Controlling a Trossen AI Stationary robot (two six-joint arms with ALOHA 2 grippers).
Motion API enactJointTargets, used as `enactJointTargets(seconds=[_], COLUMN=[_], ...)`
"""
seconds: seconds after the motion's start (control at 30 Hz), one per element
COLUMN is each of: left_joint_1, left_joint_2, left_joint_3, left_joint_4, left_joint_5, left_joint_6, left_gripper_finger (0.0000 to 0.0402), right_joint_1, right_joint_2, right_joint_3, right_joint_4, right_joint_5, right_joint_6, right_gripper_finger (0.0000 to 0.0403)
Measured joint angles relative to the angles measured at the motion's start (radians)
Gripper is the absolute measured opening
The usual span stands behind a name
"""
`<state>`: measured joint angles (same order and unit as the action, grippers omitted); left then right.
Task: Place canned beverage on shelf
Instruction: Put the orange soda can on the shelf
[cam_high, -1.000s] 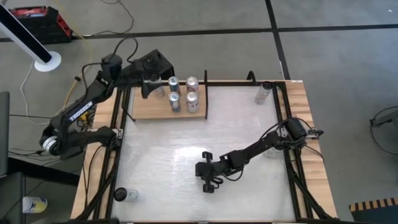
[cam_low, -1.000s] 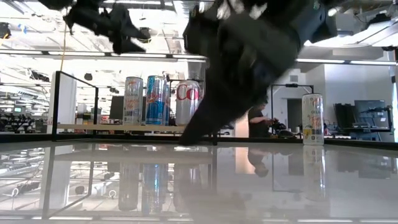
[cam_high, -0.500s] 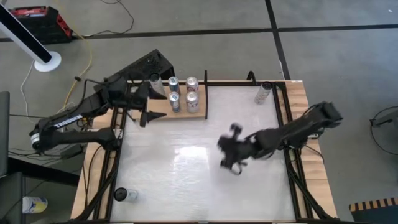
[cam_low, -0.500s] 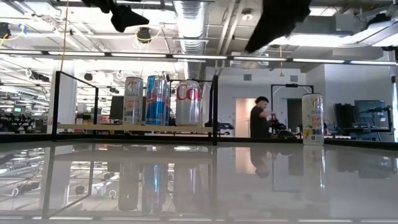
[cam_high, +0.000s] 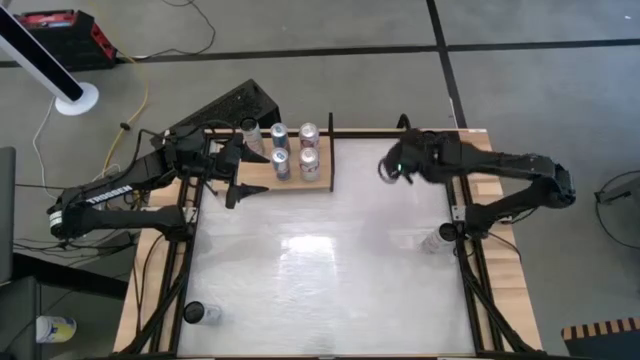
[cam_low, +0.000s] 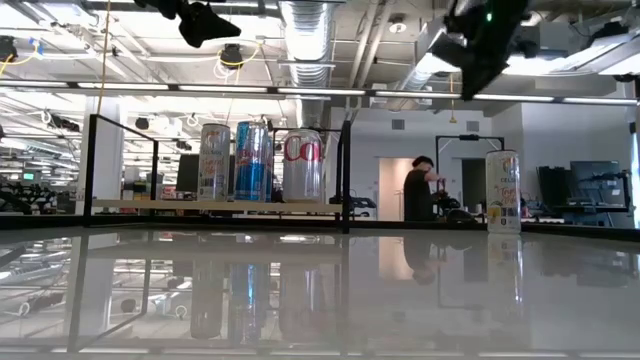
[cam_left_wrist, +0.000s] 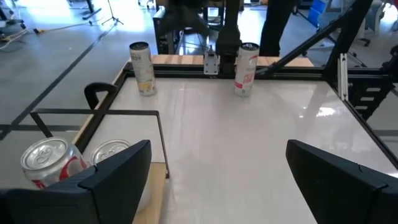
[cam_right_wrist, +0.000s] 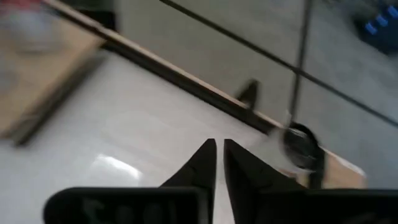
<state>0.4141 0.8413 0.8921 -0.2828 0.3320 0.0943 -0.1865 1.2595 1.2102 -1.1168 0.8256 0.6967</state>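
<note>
I have the right gripper (cam_high: 386, 172), fingers nearly together and empty, just left of the upright can (cam_high: 424, 148) at the table's far-right; the left arm is farther.

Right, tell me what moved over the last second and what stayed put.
The right gripper swept from the table's front middle to the back, toward the can at the far right corner, fingers nearly together, holding nothing. The left gripper drew off the shelf to its front edge, open. The five cans on the shelf stayed put.
</note>
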Motion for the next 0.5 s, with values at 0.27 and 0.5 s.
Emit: enactJointTargets(seconds=[0.27,0.5], left_joint_1=[0.000,0.000], left_joint_2=[0.003,0.005], left_joint_3=[0.000,0.000], left_joint_4=[-0.028,-0.036], left_joint_5=[0.001,0.001], left_joint_6=[0.044,0.060], left_gripper_finger=[0.0357,0.0357], right_joint_1=[-0.264,-0.365], right_joint_2=[-0.005,-0.004], right_joint_3=[0.000,-0.017], right_joint_4=[-0.064,-0.064], right_joint_5=[-0.016,-0.037], right_joint_6=[0.005,-0.011], right_gripper_finger=[0.0159,0.0307])
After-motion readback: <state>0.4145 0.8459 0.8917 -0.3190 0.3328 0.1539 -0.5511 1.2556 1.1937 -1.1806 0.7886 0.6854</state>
